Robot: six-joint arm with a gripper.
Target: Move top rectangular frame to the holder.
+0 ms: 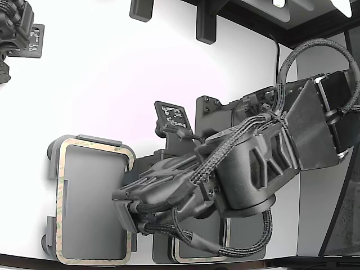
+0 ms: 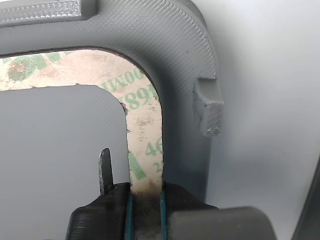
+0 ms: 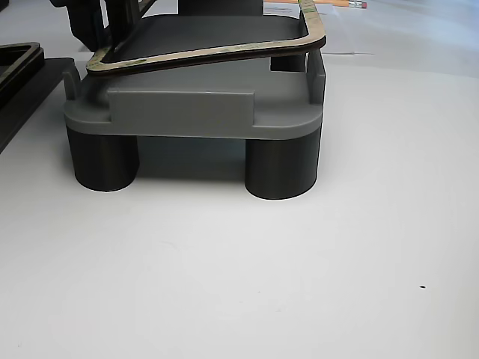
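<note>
The gripper (image 2: 145, 200) pinches one side of the top rectangular frame (image 2: 145, 125) between its closed jaws. The frame sits tilted over the holder (image 3: 187, 112), one end raised. Left to do: lay it flat and let go.

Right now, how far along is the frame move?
Done: the frame is already over the holder. In hand: the gripper has its jaws shut on one frame edge, and the frame sits tilted, one end raised. Left: lower it flat, let go, back off.
</note>
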